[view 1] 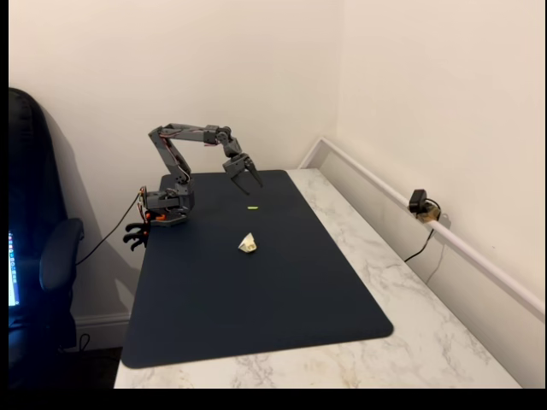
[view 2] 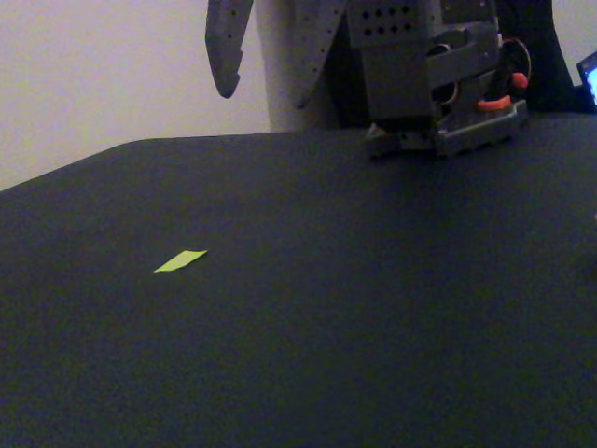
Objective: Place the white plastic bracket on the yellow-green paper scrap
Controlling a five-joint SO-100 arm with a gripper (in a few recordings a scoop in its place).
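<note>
**Light wedge, pinch the flat sides**

My gripper hangs with jaws spread and empty. The small off-white angular plastic bracket lies well below them on the dark mat, the tiny yellow-green paper sliver between. It looks light, stiff, probably slippery.

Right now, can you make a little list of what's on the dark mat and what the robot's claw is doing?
mat: dark blue mat on a marble table
white plastic bracket: lying on the mat, nothing touching it
yellow-green paper scrap: flat on the mat, apart from the bracket, nearer the arm
gripper: open, empty, raised above the mat near the scrap
step done: bracket not yet on the scrap
</note>
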